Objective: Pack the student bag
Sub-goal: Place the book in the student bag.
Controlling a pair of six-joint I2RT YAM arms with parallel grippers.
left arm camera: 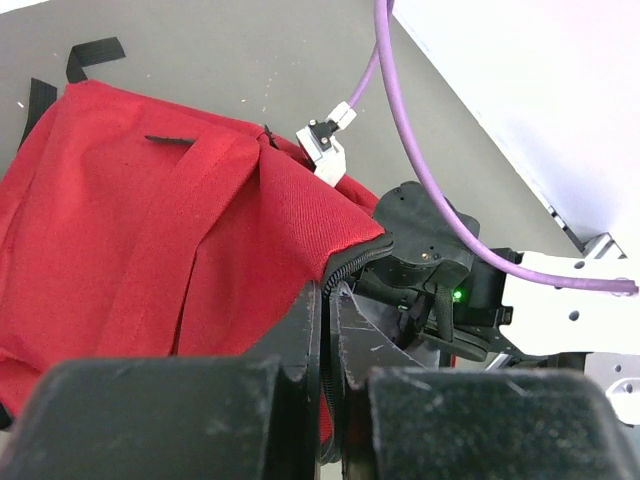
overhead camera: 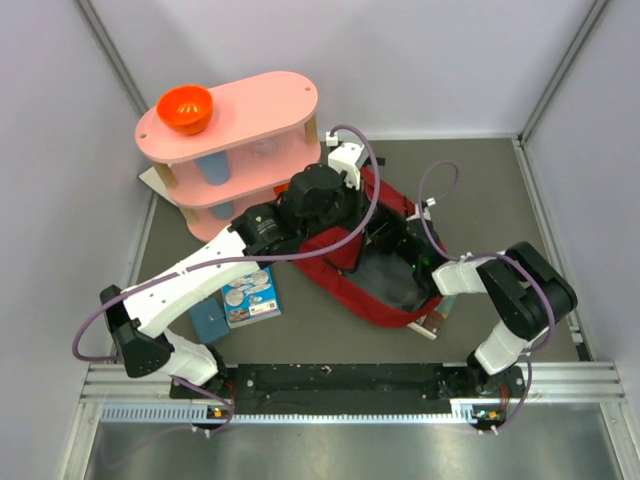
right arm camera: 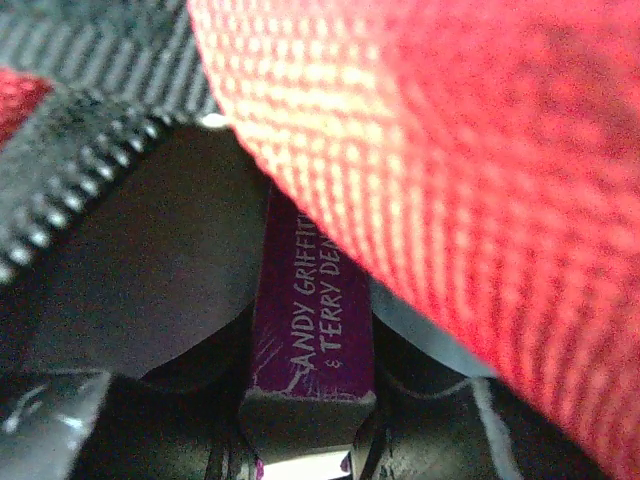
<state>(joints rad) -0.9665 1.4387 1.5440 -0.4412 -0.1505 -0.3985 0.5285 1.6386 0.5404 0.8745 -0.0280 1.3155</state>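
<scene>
Pinching the student bag [left arm camera: 130,260] rim, left fingers [left arm camera: 303,340] are closed; from three o'clock, right fingers [right arm camera: 420,440] are opening around a purple book [right arm camera: 310,330].

The student bag [overhead camera: 342,268] [left arm camera: 150,230] [right arm camera: 450,150], a large dark red fabric backpack, lies on the grey tabletop [overhead camera: 480,200] a little toward 3 o'clock from centre, its length running from 11 to 5 o'clock. Its zip mouth gapes open toward 4 o'clock, dark lining showing, one lip lifted, and a purple-spined book [right arm camera: 310,320] sits just inside
</scene>
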